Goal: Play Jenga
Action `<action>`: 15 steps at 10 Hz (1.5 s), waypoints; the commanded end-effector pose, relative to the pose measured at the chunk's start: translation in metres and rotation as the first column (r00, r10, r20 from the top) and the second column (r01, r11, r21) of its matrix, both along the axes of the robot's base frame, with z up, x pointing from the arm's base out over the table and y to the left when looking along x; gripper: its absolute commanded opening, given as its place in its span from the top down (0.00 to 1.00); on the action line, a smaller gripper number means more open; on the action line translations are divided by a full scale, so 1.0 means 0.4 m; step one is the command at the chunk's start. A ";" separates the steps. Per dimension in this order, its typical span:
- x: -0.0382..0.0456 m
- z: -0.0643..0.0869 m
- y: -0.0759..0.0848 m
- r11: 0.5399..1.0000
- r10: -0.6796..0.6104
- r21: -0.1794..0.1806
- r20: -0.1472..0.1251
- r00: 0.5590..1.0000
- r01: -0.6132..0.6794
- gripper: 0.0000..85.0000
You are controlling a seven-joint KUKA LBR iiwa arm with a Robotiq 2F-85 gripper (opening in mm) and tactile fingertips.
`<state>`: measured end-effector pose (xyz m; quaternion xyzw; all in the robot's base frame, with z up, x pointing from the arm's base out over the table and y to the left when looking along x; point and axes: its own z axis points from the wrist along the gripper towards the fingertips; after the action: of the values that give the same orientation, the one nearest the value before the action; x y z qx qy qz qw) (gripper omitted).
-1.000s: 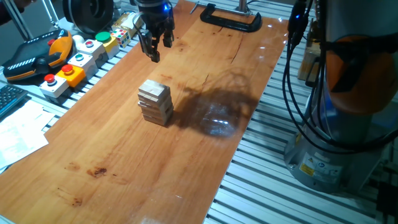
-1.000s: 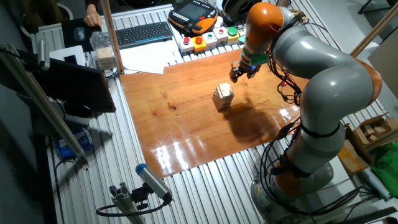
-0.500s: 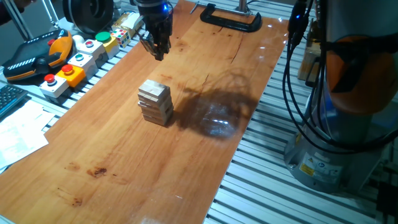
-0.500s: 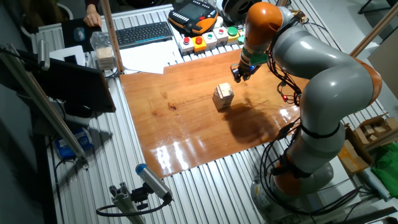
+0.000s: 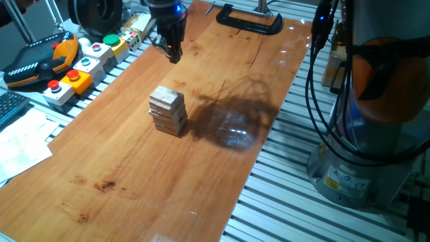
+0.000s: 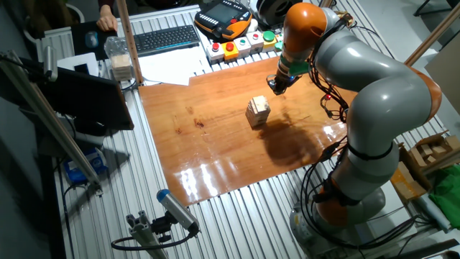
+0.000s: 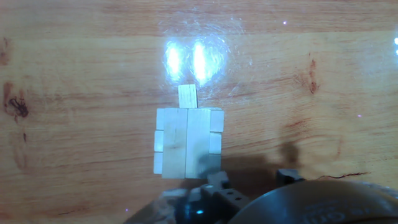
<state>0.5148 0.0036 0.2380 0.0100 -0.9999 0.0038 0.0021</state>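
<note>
The Jenga [image 5: 167,110] tower is standing mid-worktop [image 5: 121,175], light and easily toppled. One block [image 7: 187,96] is sticking out low down, so we are judging its end the safest contact. Our gripper [image 5: 172,52] is hovering toward the button-box edge, jaws seemingly closed and empty.

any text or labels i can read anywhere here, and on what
None can be read.
Yellow sticker on the robot base: print too small to read.
Papers beside the table: lines too blurred.
Keyboard: key legends too small.
Jenga tower, gripper: no markings visible.
</note>
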 end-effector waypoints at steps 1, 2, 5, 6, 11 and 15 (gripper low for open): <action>0.001 -0.001 0.000 1.000 -0.001 0.000 0.000 1.000 0.001 0.99; 0.001 -0.001 0.000 1.000 -0.001 0.000 0.000 1.000 0.001 0.99; 0.003 -0.007 0.003 1.000 -0.004 0.001 0.002 1.000 0.004 0.99; 0.007 -0.012 0.005 1.000 -0.006 0.001 0.005 1.000 0.006 0.99; 0.048 -0.047 0.017 1.000 -0.006 0.015 0.026 1.000 0.005 0.99; 0.096 -0.072 0.044 1.000 -0.020 0.011 0.029 0.999 0.019 0.99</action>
<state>0.5542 0.0213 0.2090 -0.0001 -0.9999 -0.0017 -0.0126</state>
